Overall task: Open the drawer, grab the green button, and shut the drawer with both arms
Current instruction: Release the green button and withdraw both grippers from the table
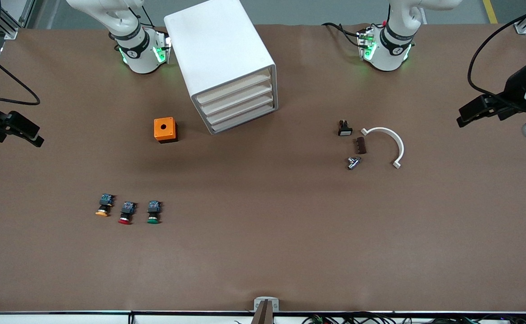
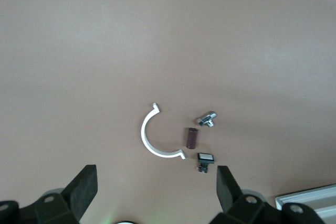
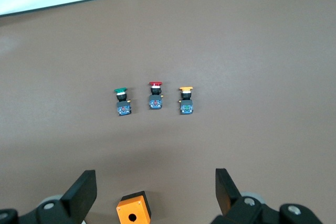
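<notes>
The white cabinet (image 1: 220, 54) stands between the two arm bases, and all its cream drawer fronts (image 1: 240, 105) are shut. The green-capped button (image 1: 153, 213) lies on the table, nearer to the front camera than the cabinet and beside a red-capped one; it also shows in the right wrist view (image 3: 122, 100). My right gripper (image 1: 31, 134) hangs open and empty over the right arm's end of the table; its open fingers frame the right wrist view (image 3: 156, 192). My left gripper (image 1: 465, 114) hangs open and empty over the left arm's end (image 2: 156, 190).
A red-capped button (image 1: 126, 213) and a yellow-orange-capped button (image 1: 104, 205) lie in a row with the green one. An orange box (image 1: 165, 129) sits beside the cabinet. A white arc (image 1: 387, 144), a black switch (image 1: 345, 128), a brown block (image 1: 360, 145) and a metal part (image 1: 353, 162) lie toward the left arm's end.
</notes>
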